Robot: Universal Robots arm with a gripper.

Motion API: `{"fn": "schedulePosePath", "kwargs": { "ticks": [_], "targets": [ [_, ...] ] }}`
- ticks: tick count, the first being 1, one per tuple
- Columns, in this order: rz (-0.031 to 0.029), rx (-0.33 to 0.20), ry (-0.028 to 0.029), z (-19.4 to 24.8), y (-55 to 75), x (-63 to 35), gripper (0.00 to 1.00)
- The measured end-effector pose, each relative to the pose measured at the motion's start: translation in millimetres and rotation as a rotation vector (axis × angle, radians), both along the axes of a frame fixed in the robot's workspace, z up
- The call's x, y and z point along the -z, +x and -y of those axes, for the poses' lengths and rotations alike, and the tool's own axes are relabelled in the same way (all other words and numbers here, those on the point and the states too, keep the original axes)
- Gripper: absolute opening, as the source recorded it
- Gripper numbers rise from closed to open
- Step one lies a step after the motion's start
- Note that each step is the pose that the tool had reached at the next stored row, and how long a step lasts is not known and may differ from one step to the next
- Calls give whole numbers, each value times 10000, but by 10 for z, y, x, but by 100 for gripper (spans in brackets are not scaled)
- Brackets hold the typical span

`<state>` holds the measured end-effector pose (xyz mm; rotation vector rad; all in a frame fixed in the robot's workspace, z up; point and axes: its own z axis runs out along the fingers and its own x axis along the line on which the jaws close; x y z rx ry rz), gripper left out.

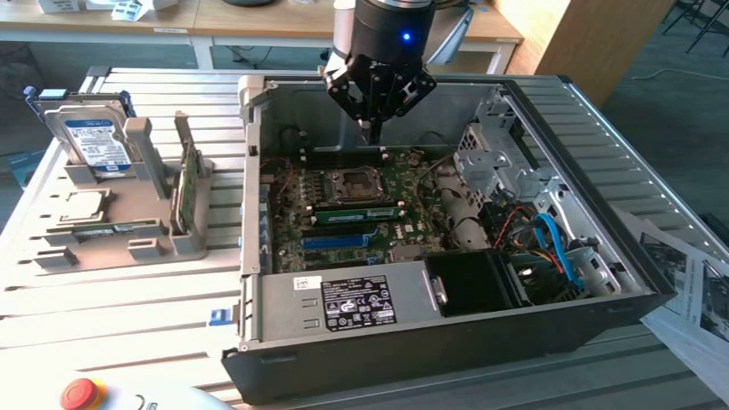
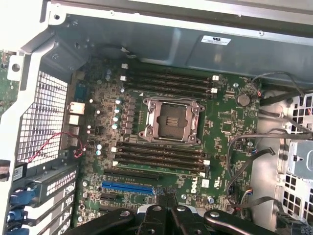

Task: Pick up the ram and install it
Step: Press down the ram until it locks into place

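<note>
The gripper (image 1: 371,128) hovers inside the open computer case (image 1: 615,256), fingers (image 1: 367,126) pressed together on nothing, while the ram (image 1: 184,184) stands half-hidden in the grey holder (image 1: 137,231) near the worktop's (image 1: 114,299) edge.

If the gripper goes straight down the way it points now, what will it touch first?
Probably the motherboard, at the memory slots beside the empty processor socket. The gripper points down into the open computer case; depth is uncertain.
</note>
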<state>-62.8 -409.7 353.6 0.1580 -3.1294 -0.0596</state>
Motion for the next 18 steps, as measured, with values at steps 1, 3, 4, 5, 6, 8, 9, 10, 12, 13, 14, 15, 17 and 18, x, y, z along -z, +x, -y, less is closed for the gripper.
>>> {"fn": "schedulePosePath", "kwargs": {
  "ticks": [1,3,4,5,6,8,9,10,12,13,14,15,17,18],
  "targets": [
    [0,52,0,0,0,0,10],
    [0,214,0,0,0,0,10],
    [0,302,0,0,0,0,10],
    [0,358,0,0,0,0,10],
    [0,383,0,0,0,0,10],
    [0,433,-1,0,0,0,10],
    [0,455,0,0,0,0,10],
    [0,472,0,0,0,0,10],
    [0,506,0,0,0,0,10],
    [1,528,0,0,0,0,10],
    [1,545,0,0,0,0,10],
    [1,546,0,0,0,0,10],
    [1,546,0,0,0,0,10],
    [1,547,0,0,0,0,10]
  ]
}}
